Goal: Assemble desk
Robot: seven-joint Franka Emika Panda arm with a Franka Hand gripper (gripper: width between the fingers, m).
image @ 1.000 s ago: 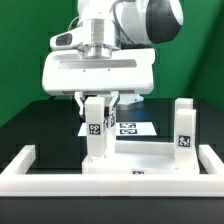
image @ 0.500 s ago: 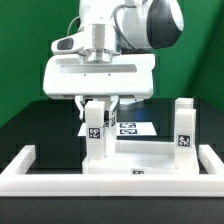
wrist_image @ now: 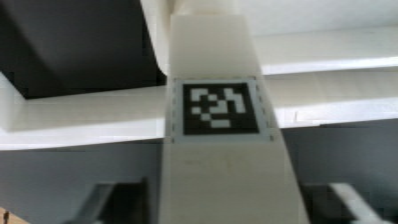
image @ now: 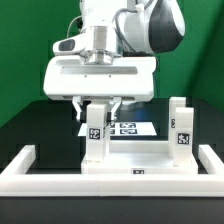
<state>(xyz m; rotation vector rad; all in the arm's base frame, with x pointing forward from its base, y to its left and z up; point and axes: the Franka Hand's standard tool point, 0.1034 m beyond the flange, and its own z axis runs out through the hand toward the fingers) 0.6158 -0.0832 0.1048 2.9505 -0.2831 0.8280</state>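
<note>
Four legs up on the desk top, all in view

Desk top (image: 135,160), white and rimmed, lies flat on the black table inside the low white border wall (image: 30,165). Marker board (image: 128,128) sits just behind it.

One leg (image: 181,128) stands upright at the exterior view's right corner of the top, free of the arm. Judged seated, though the joint itself is hidden.

Second leg (image: 95,132) stands upright at the opposite side, foot on the top. Gripper (image: 97,108) is opening around its upper part, one finger either side; the wrist view shows the tagged leg (wrist_image: 221,110) running straight between the fingers. Judged in place, being released.

Further legs: two more stand behind, one at the left and one at the right. Likely little of the work left.

Against half a second ago: the gripper's fingers have spread wider around the leg; the free leg appears shifted slightly toward the exterior view's left.
</note>
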